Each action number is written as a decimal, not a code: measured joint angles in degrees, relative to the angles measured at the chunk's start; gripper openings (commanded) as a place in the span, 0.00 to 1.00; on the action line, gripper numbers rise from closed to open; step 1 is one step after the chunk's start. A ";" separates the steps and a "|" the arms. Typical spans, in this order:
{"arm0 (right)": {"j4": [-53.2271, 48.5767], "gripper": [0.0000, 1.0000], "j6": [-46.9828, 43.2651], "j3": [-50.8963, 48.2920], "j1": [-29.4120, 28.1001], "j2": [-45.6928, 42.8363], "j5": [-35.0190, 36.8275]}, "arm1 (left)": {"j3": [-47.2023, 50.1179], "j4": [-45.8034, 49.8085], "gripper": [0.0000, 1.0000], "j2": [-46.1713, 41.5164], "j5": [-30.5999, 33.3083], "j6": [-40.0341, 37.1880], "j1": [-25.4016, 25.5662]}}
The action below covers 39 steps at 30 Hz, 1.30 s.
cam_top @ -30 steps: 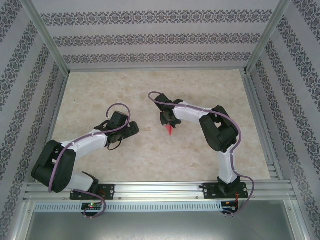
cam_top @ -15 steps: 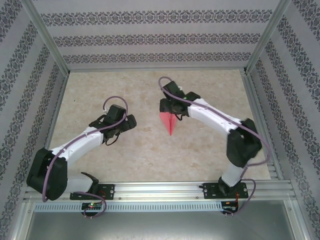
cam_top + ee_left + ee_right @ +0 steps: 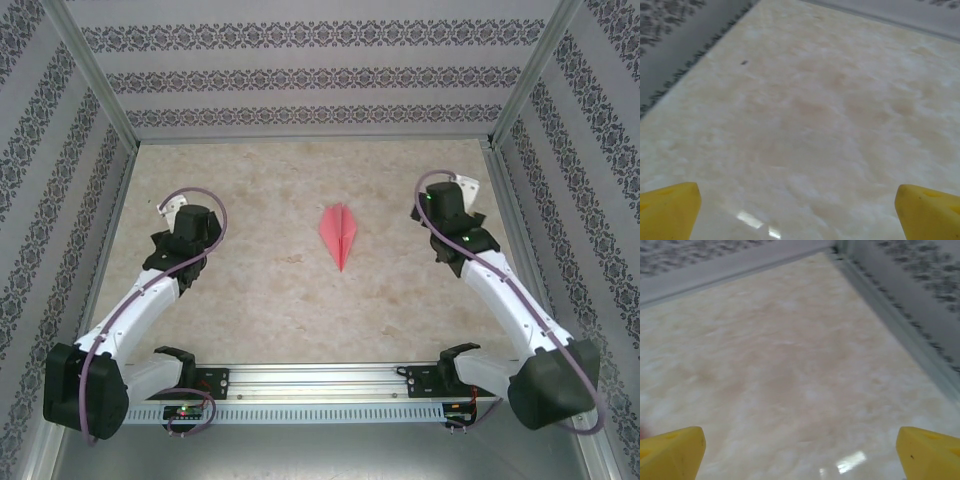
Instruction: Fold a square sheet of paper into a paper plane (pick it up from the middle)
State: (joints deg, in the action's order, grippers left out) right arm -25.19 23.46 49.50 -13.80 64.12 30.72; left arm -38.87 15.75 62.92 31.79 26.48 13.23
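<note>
Paper plane [image 3: 339, 236] is lying folded mid-worktop [image 3: 250, 300], tip pointing near; left tool [image 3: 799, 212] and right tool [image 3: 800, 452] are hanging released, well apart from it; retreating should be avoiding brushing its creases

Top external: looked down from high above and behind the arm bases [image 3: 320, 380], facing the far patterned wall [image 3: 320, 75]; distant enough to take in the whole table [image 3: 300, 310].
Left wrist: sat low and close over the table, angled forward toward its left edge; left fingertips [image 3: 667, 210] framed the bottom corners.
Right wrist: sat equally low and close, faced the far right corner; right fingertips [image 3: 670, 452] framed the bottom corners.
Shared: all three saw the marbled tabletop and the wall bases.
</note>
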 measured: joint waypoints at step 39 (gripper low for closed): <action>74.99 0.98 -20.63 -28.61 13.20 21.68 -15.45 | 17.62 -62.95 1.00 26.03 -21.92 -24.87 -8.72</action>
State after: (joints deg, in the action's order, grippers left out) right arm 49.80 2.83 20.88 -0.60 85.80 15.27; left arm -21.26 -47.20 88.95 9.87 1.61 4.51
